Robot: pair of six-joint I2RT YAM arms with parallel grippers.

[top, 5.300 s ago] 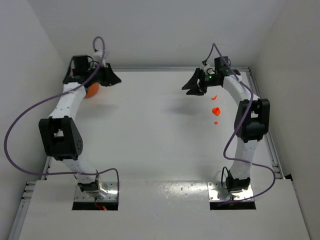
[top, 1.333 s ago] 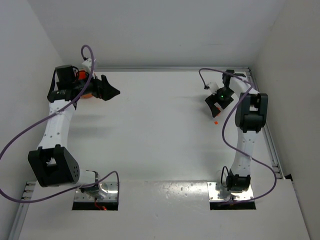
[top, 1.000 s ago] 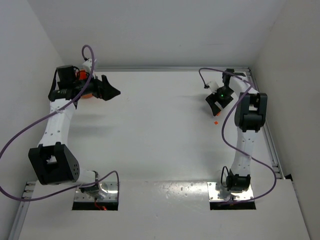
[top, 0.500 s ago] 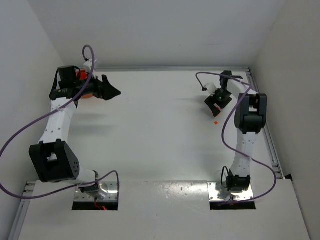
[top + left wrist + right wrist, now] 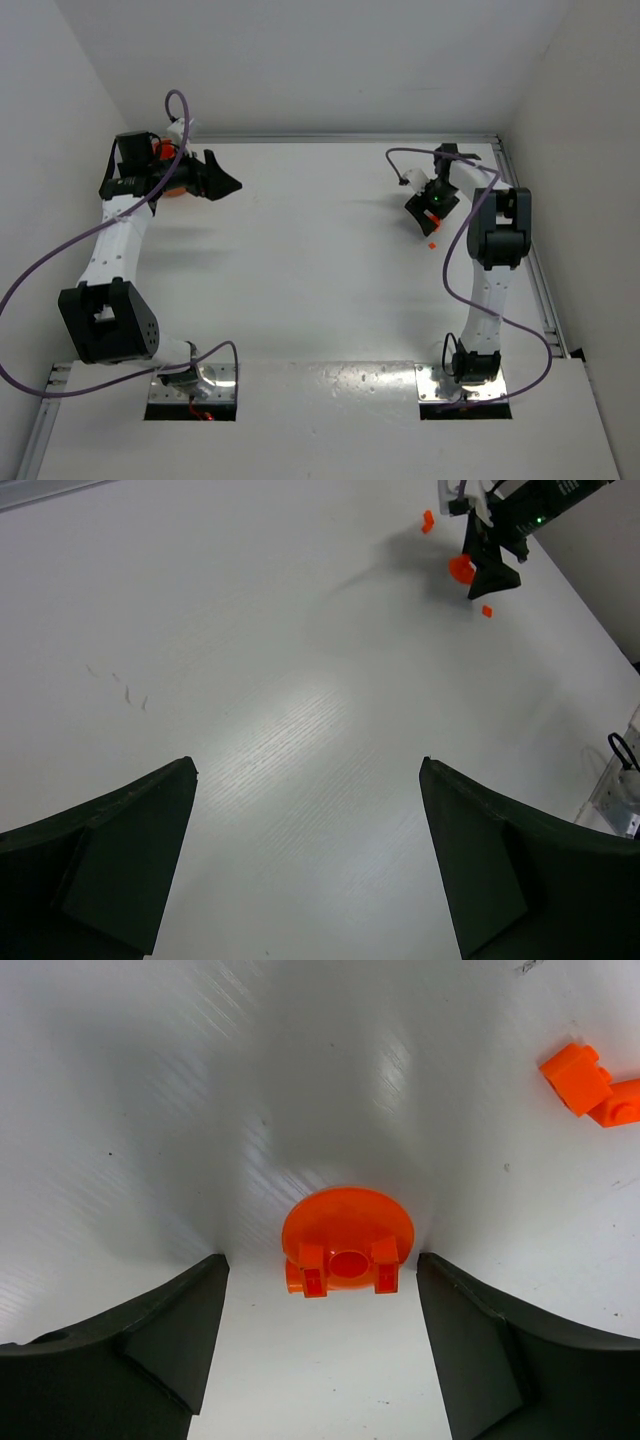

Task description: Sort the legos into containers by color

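Observation:
In the right wrist view a round orange lego (image 5: pixel 347 1240) with two studs lies on the white table between the fingers of my right gripper (image 5: pixel 321 1257). The jaws are open, with a gap showing on the left side of the piece. Two more orange legos (image 5: pixel 578 1077) lie up and to the right. From above, my right gripper (image 5: pixel 425 212) points down at the far right, with a small orange lego (image 5: pixel 431 244) just in front of it. My left gripper (image 5: pixel 222 182) stands wide open and empty at the far left. The orange container (image 5: pixel 174 189) is mostly hidden behind that arm.
The left wrist view looks across the bare table to the right gripper (image 5: pixel 495 565), with orange legos (image 5: pixel 428 521) scattered around it. A raised rail (image 5: pixel 350 137) borders the far edge, and white walls close in on both sides.
My right gripper has moved down to the table, and its jaws have opened wider around the round orange piece. The left arm has risen a little, and its gripper has opened.

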